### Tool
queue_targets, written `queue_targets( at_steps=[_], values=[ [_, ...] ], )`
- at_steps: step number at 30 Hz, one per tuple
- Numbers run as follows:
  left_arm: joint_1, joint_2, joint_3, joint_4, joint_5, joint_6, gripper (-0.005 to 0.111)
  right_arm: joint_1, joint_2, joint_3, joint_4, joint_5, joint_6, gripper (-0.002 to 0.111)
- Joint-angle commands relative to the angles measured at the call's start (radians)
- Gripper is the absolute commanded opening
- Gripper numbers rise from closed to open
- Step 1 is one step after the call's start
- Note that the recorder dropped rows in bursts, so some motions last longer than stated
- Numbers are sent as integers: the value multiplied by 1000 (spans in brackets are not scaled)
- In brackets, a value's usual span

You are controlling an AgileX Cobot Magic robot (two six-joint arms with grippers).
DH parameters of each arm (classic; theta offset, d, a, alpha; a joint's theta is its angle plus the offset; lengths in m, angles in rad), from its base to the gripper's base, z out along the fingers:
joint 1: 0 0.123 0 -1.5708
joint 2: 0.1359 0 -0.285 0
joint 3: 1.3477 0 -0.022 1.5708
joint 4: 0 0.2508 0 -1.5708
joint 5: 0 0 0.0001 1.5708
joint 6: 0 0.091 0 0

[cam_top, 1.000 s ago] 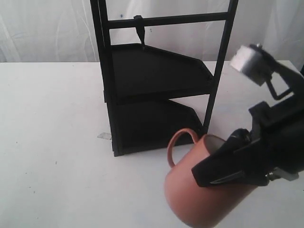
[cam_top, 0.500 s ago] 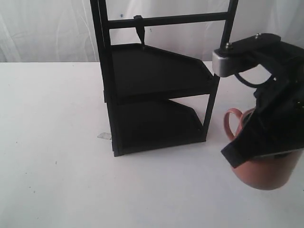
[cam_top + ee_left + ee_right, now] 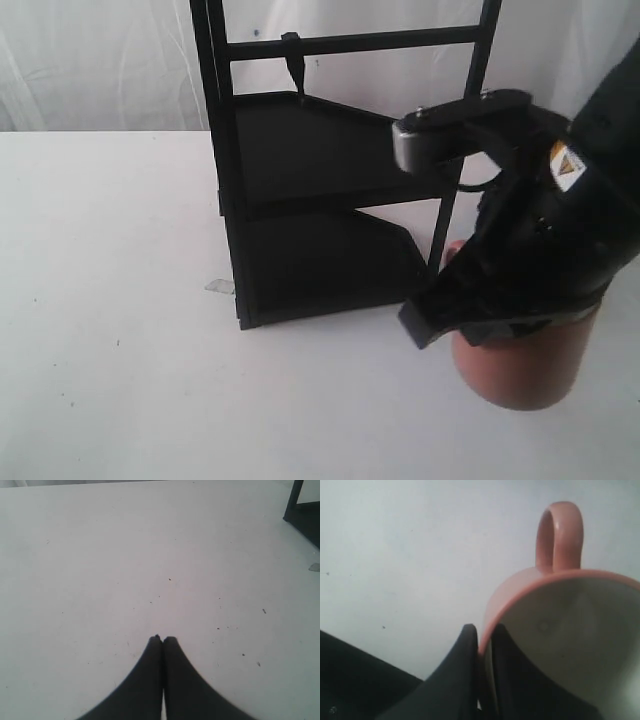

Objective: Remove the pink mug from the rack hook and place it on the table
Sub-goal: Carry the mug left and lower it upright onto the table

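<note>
The pink mug [image 3: 520, 368] stands upright at the right front of the white table [image 3: 110, 300], beside the black rack [image 3: 330, 200]; I cannot tell whether its base touches the tabletop. My right arm [image 3: 530, 240] covers its upper half. In the right wrist view my right gripper [image 3: 484, 636] is shut on the mug's rim [image 3: 530, 587], one finger outside and one inside the cream interior, with the loop handle [image 3: 560, 530] on the far side. The rack's hook [image 3: 293, 62] is bare. My left gripper [image 3: 162, 639] is shut, empty, above bare table.
The rack has two black shelves and tall posts; its right post [image 3: 455, 170] stands just behind my right arm. A rack foot [image 3: 295, 502] shows at the edge of the left wrist view. A small scrap [image 3: 220, 286] lies by the rack's left foot.
The mug went from tilted at the lower middle to upright at the right, then slightly back left. My right arm has swung over it and hides more of it.
</note>
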Motion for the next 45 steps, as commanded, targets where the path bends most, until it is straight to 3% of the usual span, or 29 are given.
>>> queue_targets(
  at_steps=[1,5,9,23,45],
  values=[
    [-6,-1,2,1,-4,-6,0,147,58,-36,29,-4,23,0],
    [-6,-1,2,1,-4,-6,0,250,138,-96,0,-4,19,0],
    [-6,-1,2,1,-4,-6,0,254,188,-123,0,-20,17,0],
    [-6,-1,2,1,-4,-6,0,252,311,-120,60,-396,-11,0],
    [-6,-1,2,1,-4,-6,0,252,476,-120,135,-396,-134,0]
  ],
)
